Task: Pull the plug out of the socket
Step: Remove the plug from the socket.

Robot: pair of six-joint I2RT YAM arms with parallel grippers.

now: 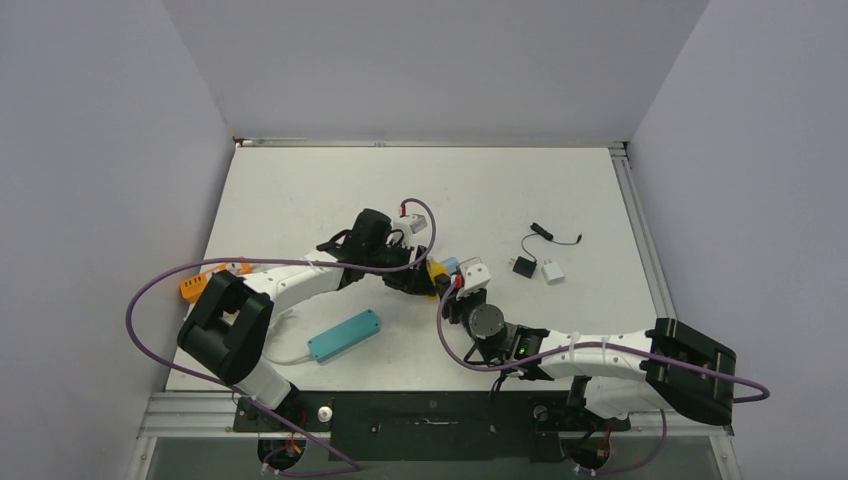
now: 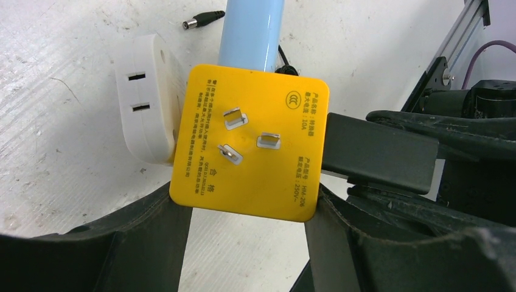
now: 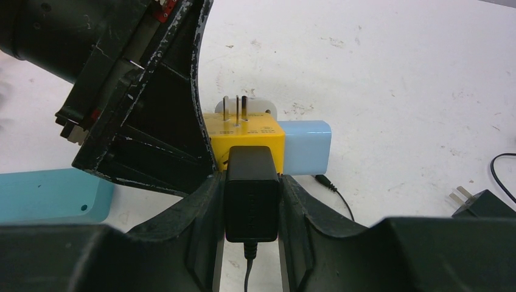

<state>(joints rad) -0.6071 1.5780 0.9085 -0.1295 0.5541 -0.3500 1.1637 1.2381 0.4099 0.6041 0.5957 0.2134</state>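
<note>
Right pincer clenched on the black plug, seated in the yellow socket cube at 12 o'clock. Left pincer gripped that cube at mid-table, prongs facing its camera. Best drawn straight back toward 6 o'clock, without twisting, the left bracing firmly against the tug.

White arm links with black joints and scuffed black jaws (purple cables looping alongside both arms).
</note>
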